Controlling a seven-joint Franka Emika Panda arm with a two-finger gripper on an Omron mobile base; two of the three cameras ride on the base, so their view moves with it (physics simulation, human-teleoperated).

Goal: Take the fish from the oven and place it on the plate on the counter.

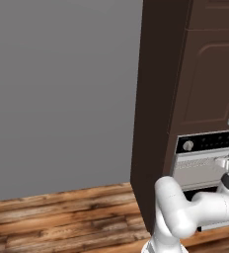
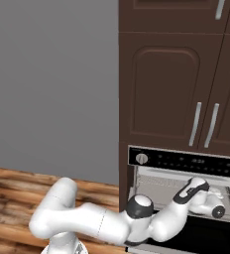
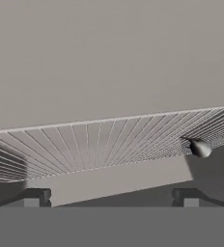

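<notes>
Inside the oven [image 2: 181,183], the gripper [image 3: 111,197] pointed into the grey cavity with its two dark fingertips [image 3: 34,197] standing far apart and nothing between them.

Left of the gripper, in the hand view, the wire rack [image 3: 85,144] began, its thin bars fanning out ahead of and above the fingertips and running across to the right. Beyond the rack rose the plain grey back wall [image 3: 109,58] of the cavity. Ahead of the gripper and off to its right, a small dark grey-silver shape, which looked like the fish [image 3: 197,147], lay on the rack near its front edge, well apart from the right fingertip. Little of it could be made out.

From the left base view, the grey room wall [image 1: 62,94] and the wooden floor [image 1: 62,217] lay far to the left of the gripper; the white arm [image 1: 185,210] reached rightward to the oven front, under the black control panel [image 1: 210,142] with its round silver knob [image 1: 188,146].

From the right base view, the arm stretched from the lower left into the oven opening, just below the control panel. Above the gripper stood dark brown cabinet doors [image 2: 161,89] with silver handles [image 2: 196,124]. The hand itself sat inside the opening, its fingertips hidden there.
</notes>
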